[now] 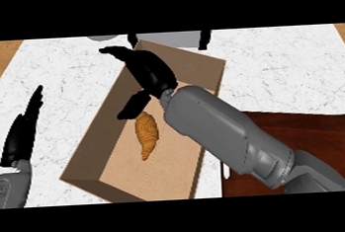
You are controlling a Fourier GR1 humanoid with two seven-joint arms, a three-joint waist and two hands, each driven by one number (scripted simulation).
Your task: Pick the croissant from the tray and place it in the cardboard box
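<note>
White marbled stone covers the counter [283, 67], with a strip of brown wood showing at its far corners. Taking the shallow brown cardboard box [97, 146] as my landmark: it lies at the middle of the counter, open upward, its long sides running from near me away and a little to the right. The dark reddish-brown wooden tray [308, 130] sits just to the right of the box, and nothing shows on the part of it I can see.

The golden-brown, ridged croissant [147, 134] lies on the floor of the box, about midway along it. Its long axis runs nearly parallel to the box's long sides, one tip pointing toward the box's near end, the other toward the far end.

My right hand [145, 70] hangs over the far half of the box, fingers straight and spread, thumb hanging down just beyond the croissant's far tip; it grips nothing. My left hand [23, 130] rests to the left of the box, fingers straight and upright, holding nothing.

I judge the placing done and the release the step in hand. The next move calls for lifting my right forearm up and back out without brushing the croissant or the box's right wall.
</note>
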